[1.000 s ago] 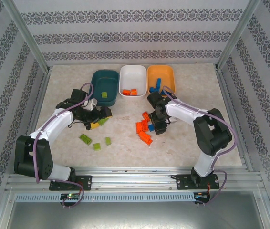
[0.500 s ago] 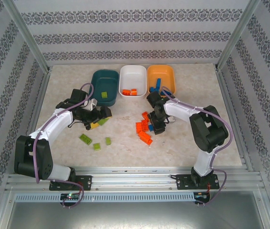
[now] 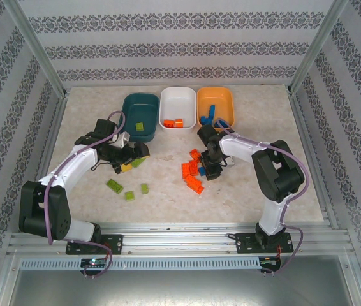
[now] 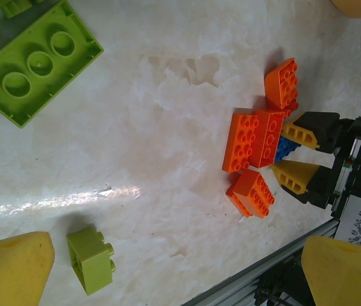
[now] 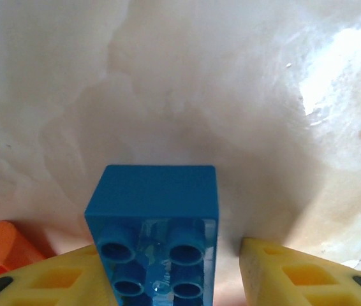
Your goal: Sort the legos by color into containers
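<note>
Nearest me, loose lime bricks [image 3: 130, 195] lie on the table [image 3: 168, 207]. My left gripper [image 3: 136, 156] hangs just past them, jaws spread wide, holding nothing. My right gripper [image 5: 171, 252] straddles a blue brick [image 5: 152, 204] beside the orange-red pile [image 3: 193, 177]: one finger touches it, the other stands just off, so it isn't clamped. Farthest away, the teal bin [image 3: 129, 102], white bin [image 3: 178, 101] and orange bin [image 3: 224, 99] stand in a row.

Honestly can't make out any readable text, logos or numbers anywhere, not on the legos [image 4: 257, 140], not on the containers [image 3: 136, 108], and the wallpaper [image 3: 168, 51] is just ornamental pattern.
</note>
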`<state>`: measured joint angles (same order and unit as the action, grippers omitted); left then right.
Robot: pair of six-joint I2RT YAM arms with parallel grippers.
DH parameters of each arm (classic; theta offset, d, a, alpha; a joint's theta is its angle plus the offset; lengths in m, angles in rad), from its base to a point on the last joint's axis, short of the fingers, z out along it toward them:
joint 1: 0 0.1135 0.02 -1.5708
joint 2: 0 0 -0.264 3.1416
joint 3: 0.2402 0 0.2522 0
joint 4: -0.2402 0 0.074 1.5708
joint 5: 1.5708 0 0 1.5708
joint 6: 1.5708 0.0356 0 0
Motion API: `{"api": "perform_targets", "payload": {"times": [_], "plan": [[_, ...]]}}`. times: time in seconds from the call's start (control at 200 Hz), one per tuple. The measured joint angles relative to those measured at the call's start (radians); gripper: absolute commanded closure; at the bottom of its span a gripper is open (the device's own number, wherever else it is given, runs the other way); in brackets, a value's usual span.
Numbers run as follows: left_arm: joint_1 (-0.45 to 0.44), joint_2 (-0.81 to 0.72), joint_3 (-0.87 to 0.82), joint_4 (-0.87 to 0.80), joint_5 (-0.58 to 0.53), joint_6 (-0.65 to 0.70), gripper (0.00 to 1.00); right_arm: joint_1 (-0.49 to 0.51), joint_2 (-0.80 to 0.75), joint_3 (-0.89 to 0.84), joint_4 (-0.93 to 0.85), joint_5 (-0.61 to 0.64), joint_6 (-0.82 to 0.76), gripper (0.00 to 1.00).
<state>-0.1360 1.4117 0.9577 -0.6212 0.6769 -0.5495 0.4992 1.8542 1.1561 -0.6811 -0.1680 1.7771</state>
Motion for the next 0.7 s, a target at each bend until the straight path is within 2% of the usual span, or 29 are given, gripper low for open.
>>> {"api": "perform_targets", "payload": {"times": [0.27, 0.699], "plan": [[0.0, 0.0, 0.0, 0.0, 0.0, 0.0, 0.0, 0.0, -0.013, -0.013, -0.003, -0.006, -0.002, 0.67], [0.0, 0.0, 0.0, 0.0, 0.0, 0.0, 0.0, -0.02, -0.061, -0.069, 0.035, -0.005, -0.003, 0.69]]}}
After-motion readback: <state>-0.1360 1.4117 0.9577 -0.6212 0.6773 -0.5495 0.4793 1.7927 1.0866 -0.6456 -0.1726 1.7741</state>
